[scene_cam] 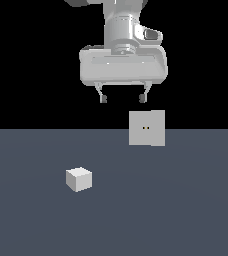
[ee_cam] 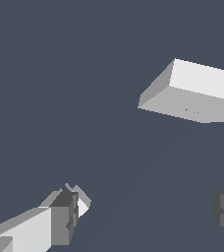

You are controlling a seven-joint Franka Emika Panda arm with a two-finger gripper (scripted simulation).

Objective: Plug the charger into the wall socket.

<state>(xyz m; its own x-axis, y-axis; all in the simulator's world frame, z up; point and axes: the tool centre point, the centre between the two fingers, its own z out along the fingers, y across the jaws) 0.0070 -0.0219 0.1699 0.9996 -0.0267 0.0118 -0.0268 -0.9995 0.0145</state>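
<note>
Grey-blue floor (scene_cam: 186, 210) spreads beneath the gripper (scene_cam: 123, 99), which hangs high above it with its two short fingers (scene_cam: 103, 98) spread wide and nothing between them. White-grey and small, the charger (scene_cam: 79, 179) sits on the floor well below the gripper and off toward the exterior view's left of it, well apart from the fingertips. Below the gripper and slightly toward the exterior view's right stands the wall socket (scene_cam: 147, 128), a flat upright light-grey plate with two tiny dark-yellowish holes at its centre. In the wrist view the socket (ee_cam: 192, 93) shows as a slab ahead of the open fingers (ee_cam: 65, 216), and a pale corner that may be the charger peeks out beside one finger.
</note>
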